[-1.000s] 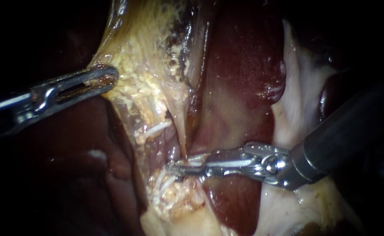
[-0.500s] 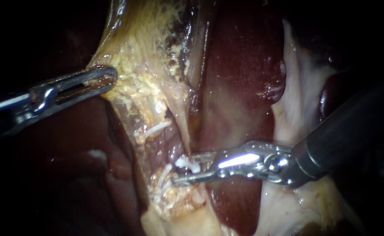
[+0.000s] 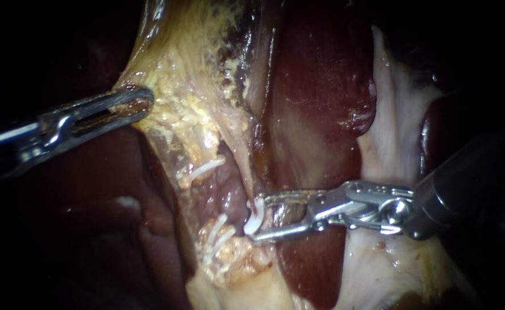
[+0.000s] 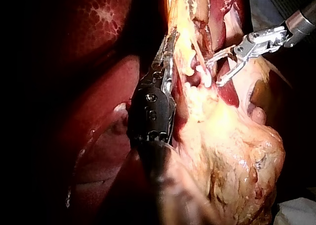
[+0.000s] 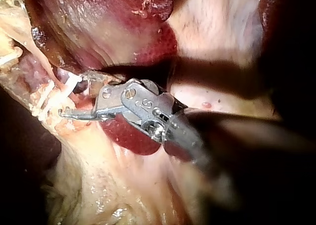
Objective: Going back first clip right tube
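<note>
In the endoscope view a white clip [image 3: 254, 217] sits across the thin right tube [image 3: 242, 172], below the yellow gallbladder tissue [image 3: 195, 86]. My right instrument [image 3: 257, 218] stands open, its two jaw tips on either side of the clip. In the right wrist view the same jaws [image 5: 73, 95] gape just behind the clip [image 5: 71, 80]. My left instrument [image 3: 140, 103] is shut on the gallbladder's edge and holds it stretched to the left. The left wrist view shows my left instrument [image 4: 167, 57] on that tissue and my right instrument [image 4: 219, 67] open beyond it.
Dark red liver [image 3: 315, 86] lies behind and under the right instrument. Other white clips [image 3: 201, 170] cross the left tube, with more [image 3: 215, 238] lower down in fatty tissue. Pale membrane [image 3: 396, 132] lies to the right.
My right instrument's jaws have opened and drawn back to the right, and a white clip now shows on the right tube. The left instrument has held still.
</note>
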`<action>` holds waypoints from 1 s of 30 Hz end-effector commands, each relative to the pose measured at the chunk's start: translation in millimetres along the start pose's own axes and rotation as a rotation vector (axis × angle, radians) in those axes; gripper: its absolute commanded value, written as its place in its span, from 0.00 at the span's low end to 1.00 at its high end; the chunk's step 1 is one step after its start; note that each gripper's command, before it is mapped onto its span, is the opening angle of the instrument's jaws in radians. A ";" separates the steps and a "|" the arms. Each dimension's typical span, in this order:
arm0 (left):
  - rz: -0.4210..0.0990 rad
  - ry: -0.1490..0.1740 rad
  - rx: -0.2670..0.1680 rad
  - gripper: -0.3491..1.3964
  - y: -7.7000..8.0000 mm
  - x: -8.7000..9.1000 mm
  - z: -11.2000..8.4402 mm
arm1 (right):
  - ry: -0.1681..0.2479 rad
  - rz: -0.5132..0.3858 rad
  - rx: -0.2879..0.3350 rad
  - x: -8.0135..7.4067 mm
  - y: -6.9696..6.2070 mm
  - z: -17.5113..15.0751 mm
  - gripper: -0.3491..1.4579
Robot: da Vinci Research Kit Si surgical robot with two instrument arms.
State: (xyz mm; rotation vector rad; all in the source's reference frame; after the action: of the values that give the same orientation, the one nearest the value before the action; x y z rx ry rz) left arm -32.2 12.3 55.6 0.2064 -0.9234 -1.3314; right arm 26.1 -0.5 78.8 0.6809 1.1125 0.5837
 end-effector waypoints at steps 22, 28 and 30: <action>0.000 0.000 0.001 0.00 0.1 0.0 0.0 | 0.021 -0.089 0.034 3.4 -0.6 -6.0 0.53; 0.000 0.000 0.001 0.00 0.1 0.0 0.0 | 0.039 -0.122 0.039 3.8 -0.9 -6.1 0.53; 0.000 0.000 0.001 0.00 0.1 0.0 0.0 | 0.060 -0.146 0.044 4.5 -1.2 -6.3 0.53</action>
State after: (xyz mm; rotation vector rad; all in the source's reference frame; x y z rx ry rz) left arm -32.1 12.3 55.7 0.2067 -0.9239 -1.3308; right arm 21.8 3.4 73.0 0.6109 1.2360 0.4506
